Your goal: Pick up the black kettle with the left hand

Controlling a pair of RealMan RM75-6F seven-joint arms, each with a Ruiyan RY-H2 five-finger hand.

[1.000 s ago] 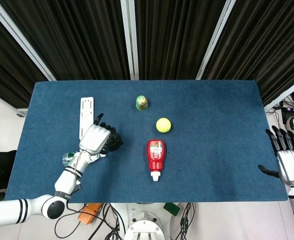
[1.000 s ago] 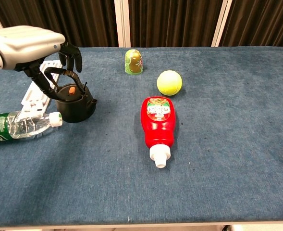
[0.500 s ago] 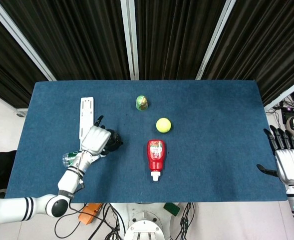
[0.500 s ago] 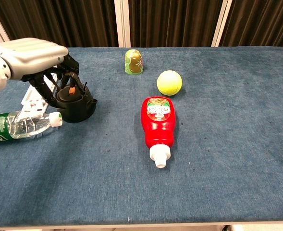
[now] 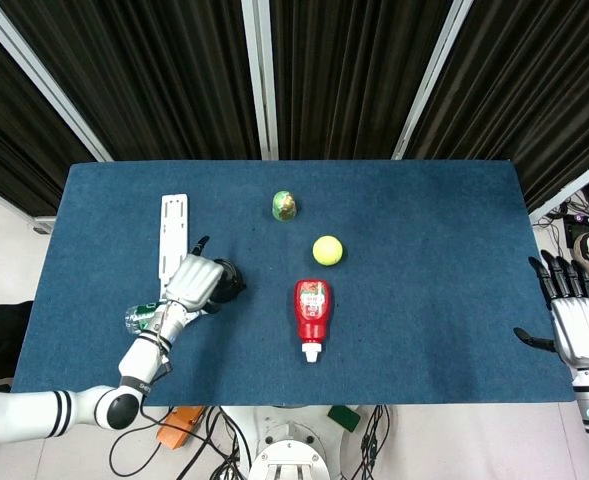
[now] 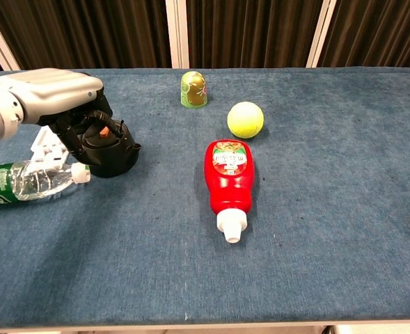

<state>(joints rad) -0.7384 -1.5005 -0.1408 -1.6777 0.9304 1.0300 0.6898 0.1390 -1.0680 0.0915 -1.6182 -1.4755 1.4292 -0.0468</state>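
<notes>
Left hand (image 6: pixel 55 94) lowered onto black kettle (image 6: pixel 111 154), fingers curled around handle; kettle on bench (image 6: pixel 316 229). Grasp step; lift next.

The left arm reaches in from the near-left corner of the table (image 5: pixel 424 200), its banded forearm angling up and inward across the blue cloth. Its wrist is bent forward, and the left hand (image 5: pixel 196 282) sits low over the table's left half, back of the hand upward, dark fingers (image 6: pixel 86 129) curled down beneath the silver shell. One finger pokes out toward the far edge. The right arm stays off the table's right edge, wrist upright. The right hand (image 5: pixel 577 322) hangs there with fingers straight and spread, thumb pointing toward the table, holding nothing.
</notes>
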